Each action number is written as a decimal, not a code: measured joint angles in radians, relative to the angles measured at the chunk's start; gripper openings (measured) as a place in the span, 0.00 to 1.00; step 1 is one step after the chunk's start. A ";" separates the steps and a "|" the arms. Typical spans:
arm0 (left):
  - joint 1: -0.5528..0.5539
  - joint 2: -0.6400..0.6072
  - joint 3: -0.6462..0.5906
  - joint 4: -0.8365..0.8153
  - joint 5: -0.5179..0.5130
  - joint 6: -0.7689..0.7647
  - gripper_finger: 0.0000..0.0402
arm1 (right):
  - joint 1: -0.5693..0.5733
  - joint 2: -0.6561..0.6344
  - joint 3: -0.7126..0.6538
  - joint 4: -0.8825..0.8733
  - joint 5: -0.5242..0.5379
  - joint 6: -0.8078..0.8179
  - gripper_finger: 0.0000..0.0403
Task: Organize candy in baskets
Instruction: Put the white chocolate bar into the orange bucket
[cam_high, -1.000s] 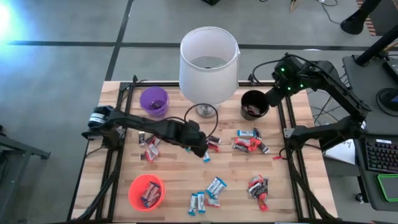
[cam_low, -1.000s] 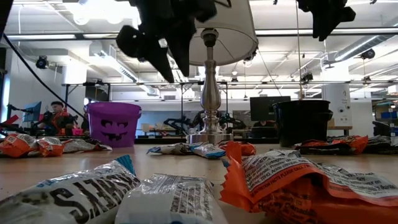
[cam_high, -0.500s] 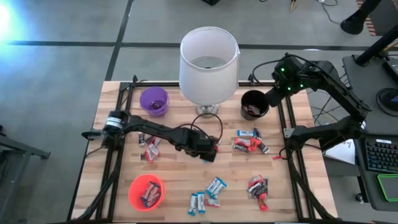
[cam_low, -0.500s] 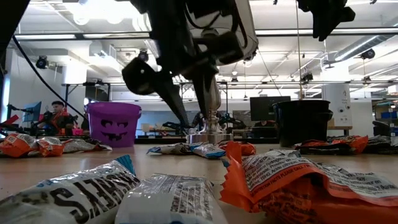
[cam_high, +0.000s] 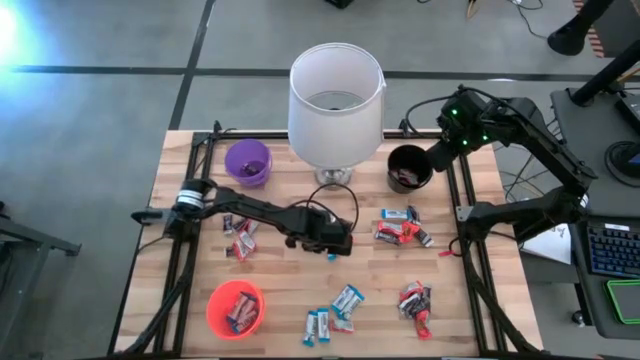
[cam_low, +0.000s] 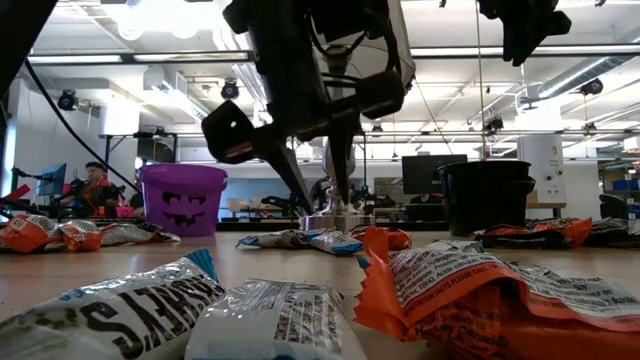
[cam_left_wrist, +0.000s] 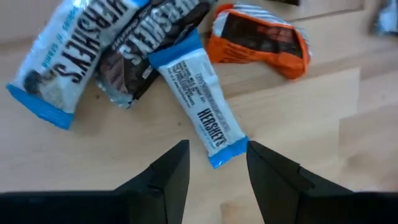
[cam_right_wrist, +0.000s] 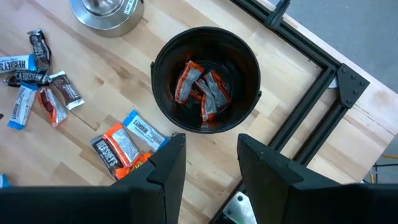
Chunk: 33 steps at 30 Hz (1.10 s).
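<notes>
1. Far out to the left of my left claw, the purple basket (cam_high: 247, 161) is sitting near the table's back-left edge, and the orange basket (cam_high: 236, 307) is sitting toward the front-left with dark-wrapped bars lying inside it.
2. Between those baskets and my left claw, a small cluster of candy (cam_high: 238, 236) is lying on the wood beside my left arm.
3. I am holding my left claw (cam_left_wrist: 216, 163) low over the middle of the table, fingers parted and gripping nothing.
4. Straight ahead of it, the blue-and-white bar (cam_left_wrist: 198, 111) is lying flat, its long axis running away from my fingers; its near blue end is pointing into the gap between my fingertips, and its far end is touching a dark-wrapped bar (cam_left_wrist: 149, 46).
5. Beyond that, a second blue-and-white bar (cam_left_wrist: 71, 60) is lying slantwise, and an orange-wrapped piece (cam_left_wrist: 261, 38) is lying just beside the first bar's far end.
6. Behind my left claw, the white lampshade (cam_high: 336, 99) is standing on its metal base.
7. I am holding my right claw (cam_right_wrist: 207, 159) high above the black basket (cam_right_wrist: 206, 76), fingers apart and empty; orange-and-silver pieces are lying in the basket.
8. Below my right claw, more candy (cam_right_wrist: 126, 143) is lying just beside the basket.
</notes>
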 joint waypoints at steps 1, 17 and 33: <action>0.000 0.004 0.000 0.003 0.000 -0.011 0.35 | 0.000 0.000 0.000 0.000 0.000 0.000 0.34; 0.041 0.012 -0.003 0.010 0.000 -0.054 0.35 | 0.000 0.000 0.000 0.000 0.000 0.000 0.34; 0.045 0.087 0.001 0.045 0.044 -0.061 0.34 | 0.000 0.000 0.000 0.000 0.000 -0.011 0.34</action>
